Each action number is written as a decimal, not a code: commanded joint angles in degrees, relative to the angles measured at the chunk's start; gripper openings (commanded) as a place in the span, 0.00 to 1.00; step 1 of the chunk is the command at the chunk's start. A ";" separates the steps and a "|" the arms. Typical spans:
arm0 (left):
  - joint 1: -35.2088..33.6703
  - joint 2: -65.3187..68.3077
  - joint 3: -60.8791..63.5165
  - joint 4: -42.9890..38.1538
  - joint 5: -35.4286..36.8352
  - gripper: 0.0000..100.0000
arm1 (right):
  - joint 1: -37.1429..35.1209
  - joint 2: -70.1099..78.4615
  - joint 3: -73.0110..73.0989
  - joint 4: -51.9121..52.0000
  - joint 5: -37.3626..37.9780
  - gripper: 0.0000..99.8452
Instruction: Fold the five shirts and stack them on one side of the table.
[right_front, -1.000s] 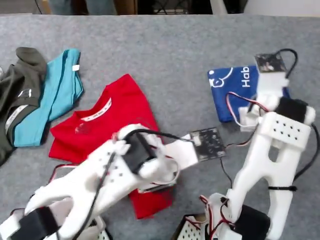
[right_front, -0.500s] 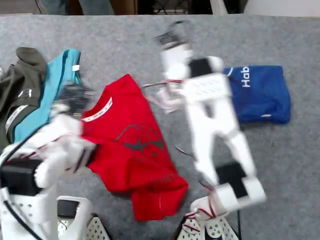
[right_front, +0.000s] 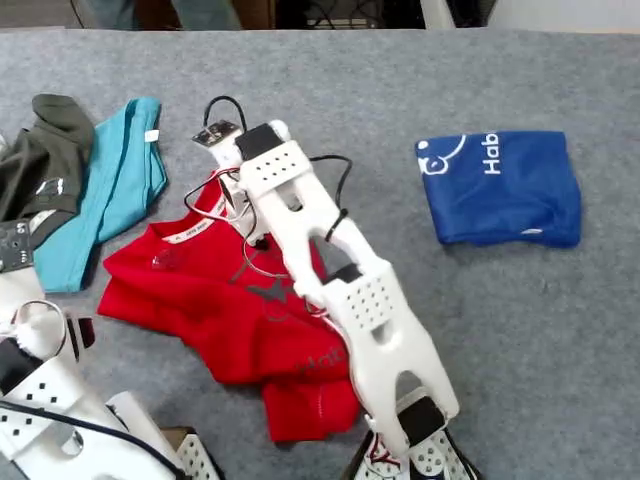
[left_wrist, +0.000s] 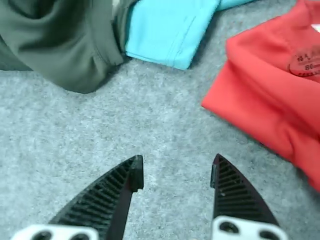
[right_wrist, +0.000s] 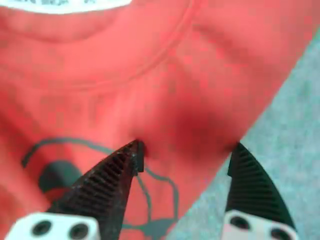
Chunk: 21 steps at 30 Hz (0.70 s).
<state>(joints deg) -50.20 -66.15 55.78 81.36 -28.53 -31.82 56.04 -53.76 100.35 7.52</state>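
Observation:
A crumpled red shirt (right_front: 190, 290) lies spread at the table's front middle. My right gripper (right_wrist: 187, 155) stands open just above its chest print, near the collar and the shirt's edge (right_wrist: 100, 90); in the high view that arm (right_front: 300, 220) stretches from the front edge to the shirt's top. My left gripper (left_wrist: 175, 172) is open over bare grey cloth, with the dark green shirt (left_wrist: 65, 40), the teal shirt (left_wrist: 170, 30) and a corner of the red shirt (left_wrist: 270, 100) beyond it. A folded blue shirt (right_front: 500, 185) rests at the right.
The teal shirt (right_front: 100, 190) and the dark green shirt (right_front: 40, 160) lie loose at the far left, overlapping. The left arm (right_front: 35, 380) sits at the front left corner. Grey table cloth (right_front: 400, 90) covers the whole surface.
The right arm swung from the blue shirt at the right across to the red shirt's collar. The left arm drew back off the red shirt to the front left corner.

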 joint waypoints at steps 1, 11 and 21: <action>-0.75 -0.44 -0.13 -0.97 -0.35 0.24 | 3.08 0.31 -4.09 0.62 -0.44 0.11; 1.89 -0.35 -0.04 -0.88 -0.53 0.24 | 15.21 -4.44 -0.31 0.88 -0.26 0.01; 7.52 -0.35 0.04 -0.88 -0.18 0.24 | 25.67 -29.85 33.54 0.88 2.46 0.01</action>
<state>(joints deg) -44.22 -66.15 56.04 81.36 -28.53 -10.11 37.32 -30.29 100.62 9.27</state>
